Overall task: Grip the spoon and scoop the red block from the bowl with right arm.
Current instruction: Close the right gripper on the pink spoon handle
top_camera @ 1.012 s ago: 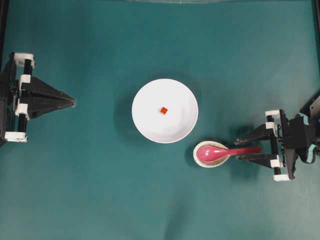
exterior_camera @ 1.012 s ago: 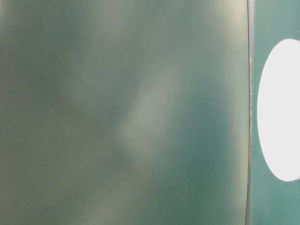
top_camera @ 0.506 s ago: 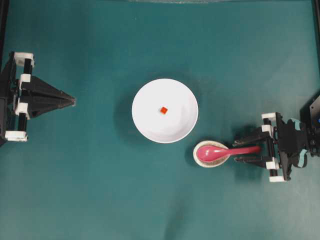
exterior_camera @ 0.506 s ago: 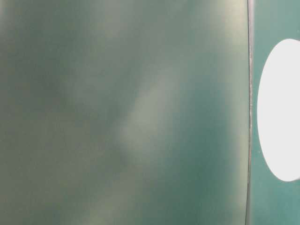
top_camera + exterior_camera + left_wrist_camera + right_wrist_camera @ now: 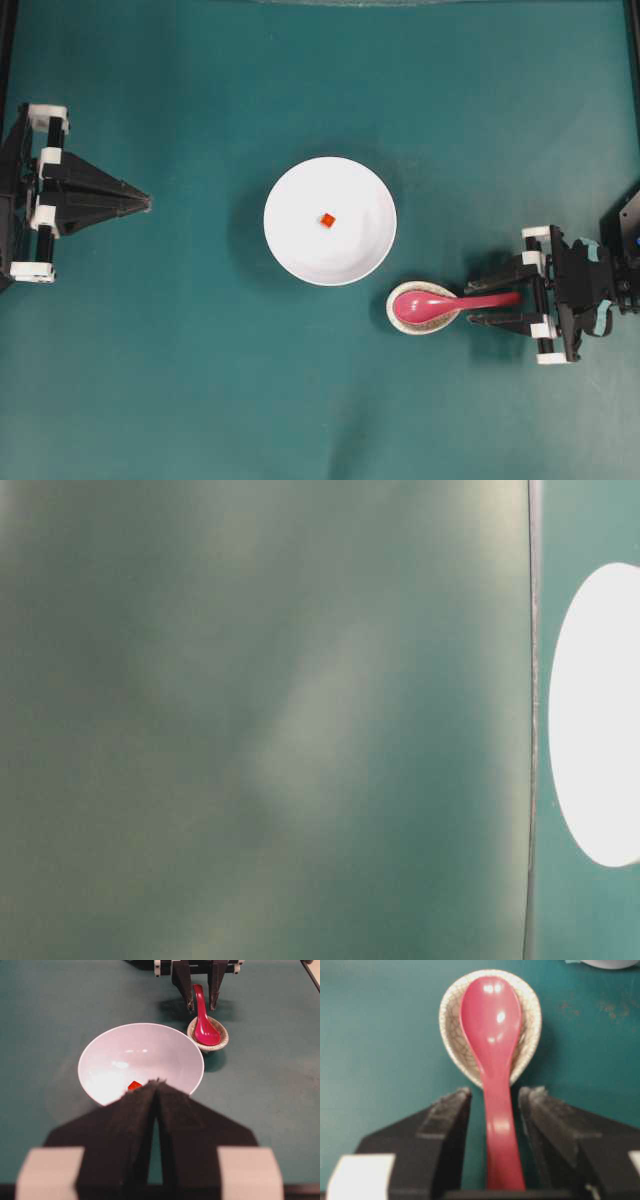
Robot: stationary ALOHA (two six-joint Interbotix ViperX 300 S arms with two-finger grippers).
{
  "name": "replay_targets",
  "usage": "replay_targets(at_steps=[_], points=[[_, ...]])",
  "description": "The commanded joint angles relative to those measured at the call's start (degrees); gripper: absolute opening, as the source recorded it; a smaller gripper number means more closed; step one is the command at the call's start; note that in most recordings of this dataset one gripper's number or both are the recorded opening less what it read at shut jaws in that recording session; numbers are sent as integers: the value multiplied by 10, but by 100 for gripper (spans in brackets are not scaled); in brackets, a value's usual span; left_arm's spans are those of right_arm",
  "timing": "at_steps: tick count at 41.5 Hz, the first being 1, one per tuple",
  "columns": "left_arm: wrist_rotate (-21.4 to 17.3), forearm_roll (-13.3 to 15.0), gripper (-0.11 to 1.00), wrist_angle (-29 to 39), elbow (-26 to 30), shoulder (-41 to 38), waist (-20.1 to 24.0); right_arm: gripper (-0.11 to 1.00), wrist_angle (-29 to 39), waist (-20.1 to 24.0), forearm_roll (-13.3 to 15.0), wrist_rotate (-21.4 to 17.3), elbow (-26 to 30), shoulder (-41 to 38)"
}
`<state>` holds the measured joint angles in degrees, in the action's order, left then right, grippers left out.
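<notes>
On the teal tabletop (image 5: 200,380), the spoon (image 5: 440,303) lies with its oval end in a small speckled spoon rest (image 5: 421,320) and its handle pointing toward the right end effector (image 5: 488,303). That end effector's fingers (image 5: 445,1125) stand apart, one on each side of the handle, close to it with a thin gap on both sides in the right wrist view. The spoon rest sits just beside the white bowl (image 5: 300,250), at its lower right in the overhead view. The red block (image 5: 327,220) lies inside the bowl near its middle. Well apart at the left edge, the left end effector (image 5: 145,203) points toward the bowl with its fingers together.
</notes>
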<state>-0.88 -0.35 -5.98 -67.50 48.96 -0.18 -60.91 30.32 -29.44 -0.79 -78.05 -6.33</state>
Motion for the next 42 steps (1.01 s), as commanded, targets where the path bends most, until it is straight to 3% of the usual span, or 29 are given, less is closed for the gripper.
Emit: replay_targets(at_steps=[1,42], points=[[-1,-1,0,-3,11,-3,1,48,-6,3,1,1,4,3],[0,-1,0,0,10,-3,1,29,-7,3,2,1,4,4]])
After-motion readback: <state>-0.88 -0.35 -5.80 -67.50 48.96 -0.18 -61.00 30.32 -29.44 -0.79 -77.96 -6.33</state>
